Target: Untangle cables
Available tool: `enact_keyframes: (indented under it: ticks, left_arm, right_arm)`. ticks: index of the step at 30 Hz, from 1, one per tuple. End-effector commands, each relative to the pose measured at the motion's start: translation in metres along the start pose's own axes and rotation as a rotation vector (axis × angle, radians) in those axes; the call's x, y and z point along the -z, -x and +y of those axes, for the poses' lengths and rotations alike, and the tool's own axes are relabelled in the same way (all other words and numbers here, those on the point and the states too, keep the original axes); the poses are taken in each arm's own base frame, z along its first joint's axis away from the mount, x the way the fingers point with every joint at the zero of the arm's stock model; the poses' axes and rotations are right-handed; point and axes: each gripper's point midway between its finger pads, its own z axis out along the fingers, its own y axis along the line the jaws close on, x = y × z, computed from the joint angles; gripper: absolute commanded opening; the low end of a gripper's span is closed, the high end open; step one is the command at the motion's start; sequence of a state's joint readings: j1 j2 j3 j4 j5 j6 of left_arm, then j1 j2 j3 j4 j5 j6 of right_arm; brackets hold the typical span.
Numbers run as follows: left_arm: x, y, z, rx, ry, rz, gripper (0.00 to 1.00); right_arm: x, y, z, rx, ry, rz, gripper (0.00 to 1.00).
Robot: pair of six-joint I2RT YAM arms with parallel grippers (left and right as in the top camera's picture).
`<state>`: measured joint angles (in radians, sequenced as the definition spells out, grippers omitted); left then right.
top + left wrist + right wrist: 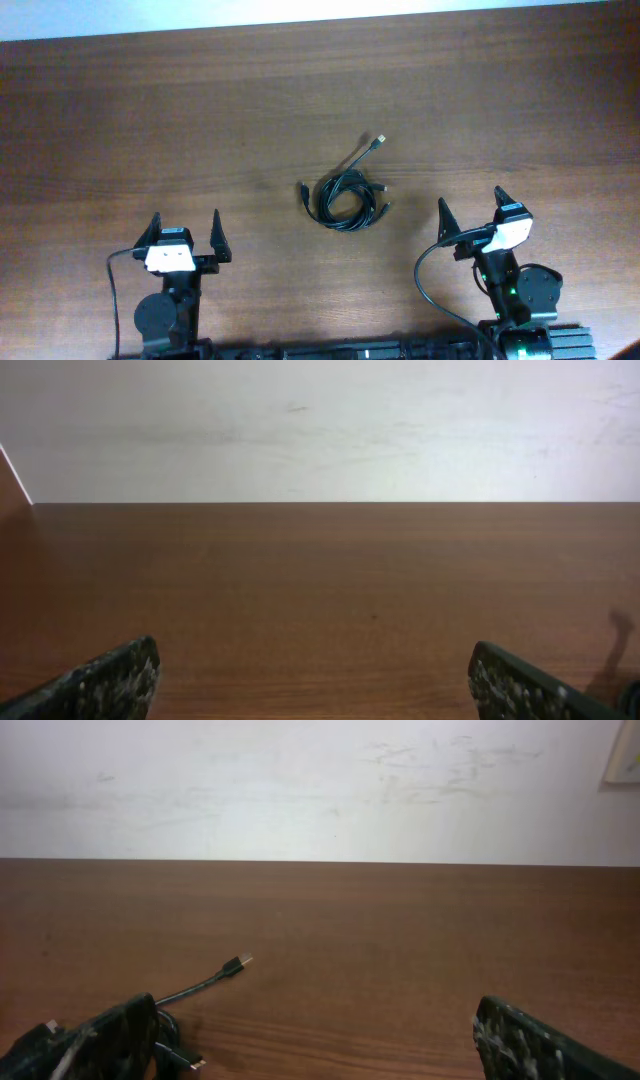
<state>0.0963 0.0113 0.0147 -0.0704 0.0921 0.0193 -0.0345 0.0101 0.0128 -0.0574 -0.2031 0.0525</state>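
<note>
We see the cables (345, 200) lying in one tangled coil on the table (150, 100), near its middle and between our two arms, closer to the right one. One metallic plug (380, 139) trails out of the coil on a loose end, away from the robot. Our left gripper (185, 216) sits at the near side of the table, well apart from the coil, its jaws spread wide and holding nothing. Our right gripper (470, 198) is likewise spread wide and empty, near the coil but not touching it. In the right wrist view, the coil's edge is partly hidden behind one finger (110, 1035), and the plug lies just beyond it.
</note>
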Motion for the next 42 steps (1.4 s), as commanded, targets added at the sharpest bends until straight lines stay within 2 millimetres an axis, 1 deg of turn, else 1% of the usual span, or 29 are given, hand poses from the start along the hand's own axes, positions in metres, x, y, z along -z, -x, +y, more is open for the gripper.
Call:
enact_keyframes:
  ticks: [1,29,32,33,34,35,36,38,40,42]
  left_arm:
    - [-0.001,-0.004,0.001,-0.011,0.007,0.010,0.99]
    - [-0.001,-0.004,0.001,-0.012,0.007,0.010,0.99]
    - [0.000,0.004,0.007,-0.025,0.041,-0.019,0.99]
    - [0.000,-0.005,0.007,-0.023,0.041,0.016,0.99]
    - [0.000,-0.002,0.017,-0.024,0.100,0.004,0.99]
    - [0.001,0.014,0.023,-0.024,0.134,-0.058,0.99]
    - [0.002,0.031,0.012,-0.031,0.073,-0.129,0.99]
    - [0.003,0.040,-0.001,-0.036,0.001,-0.155,0.99]
    - [0.008,0.047,0.000,-0.027,0.001,-0.080,0.99]
    - [0.011,0.068,0.000,-0.023,-0.001,-0.034,0.99]
  right_arm:
    - [0.000,-0.003,0.001,-0.006,0.003,0.005,0.99]
    - [0.000,-0.003,0.001,-0.006,0.003,0.006,0.99]
    - [0.000,-0.003,0.001,-0.006,0.003,0.006,0.99]
    - [0.000,-0.003,0.001,-0.006,0.003,0.005,0.99]
    - [0.000,-0.003,0.001,-0.006,0.003,0.006,0.99]
    - [0.000,-0.003,0.001,-0.006,0.003,0.006,0.99]
    - [0.000,-0.003,0.001,-0.006,0.003,0.005,0.99]
    - [0.000,-0.003,0.001,-0.006,0.003,0.006,0.99]
    - [0.000,-0.003,0.001,-0.006,0.003,0.005,0.99]
    - [0.000,-0.003,0.001,-0.006,0.003,0.006,0.99]
